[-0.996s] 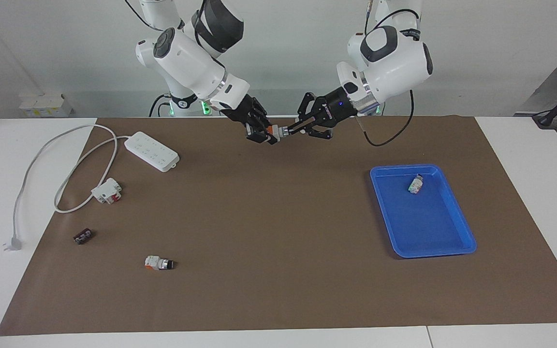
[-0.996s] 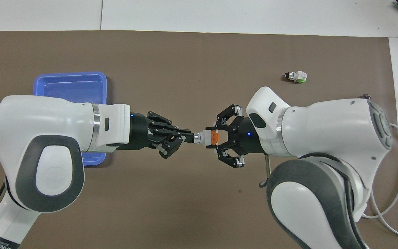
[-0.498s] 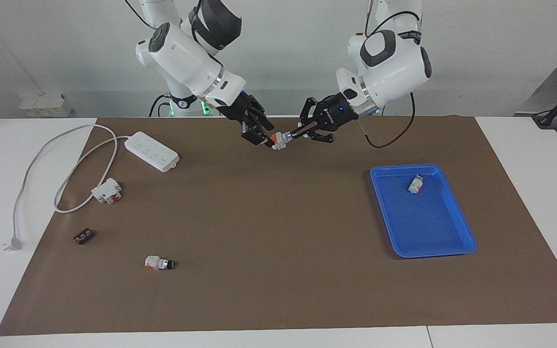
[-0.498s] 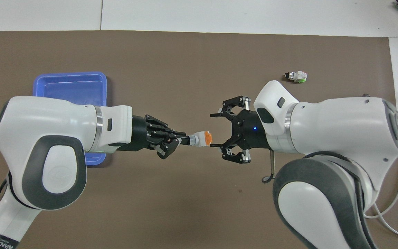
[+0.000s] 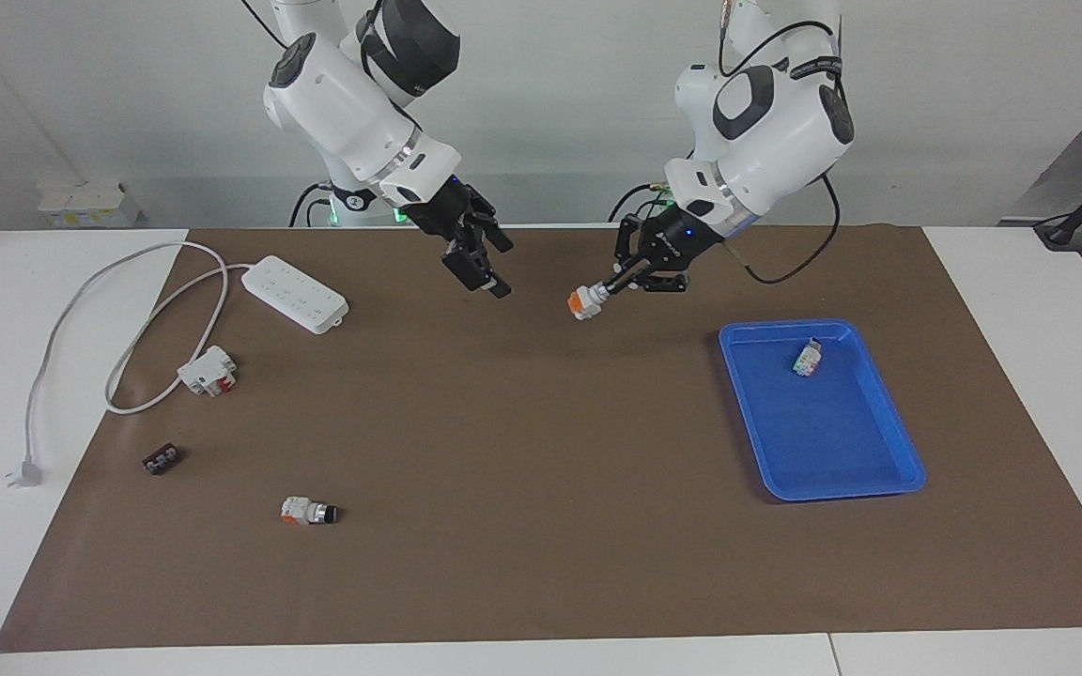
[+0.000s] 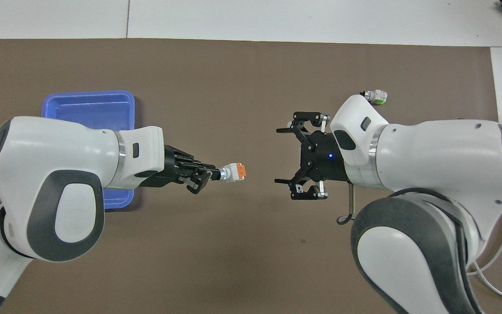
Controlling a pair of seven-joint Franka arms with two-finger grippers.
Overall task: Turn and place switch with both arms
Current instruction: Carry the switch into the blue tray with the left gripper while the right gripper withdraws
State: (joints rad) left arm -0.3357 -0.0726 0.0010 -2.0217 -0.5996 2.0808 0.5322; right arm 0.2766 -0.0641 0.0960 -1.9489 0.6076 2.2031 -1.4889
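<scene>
The switch [image 5: 584, 301], white with an orange rear block, is held by its knob end in my left gripper [image 5: 609, 284], up in the air over the brown mat beside the blue tray [image 5: 884, 467]. The orange end points toward the right gripper. In the overhead view the switch [image 6: 234, 172] sticks out of the left gripper [image 6: 209, 174]. My right gripper [image 5: 485, 272] is open and empty over the mat, well apart from the switch; it also shows in the overhead view [image 6: 282, 155].
A small white piece with green marks [image 5: 807, 358] lies in the tray [image 6: 89, 104]. A second switch [image 5: 308, 511] lies on the mat far from the robots. A power strip [image 5: 295, 293], its cable, a white-and-red part [image 5: 208, 370] and a small dark part [image 5: 161, 459] lie at the right arm's end.
The right gripper let go of the switch's orange end, opened and drew back. The left gripper carried the switch toward the tray and lower.
</scene>
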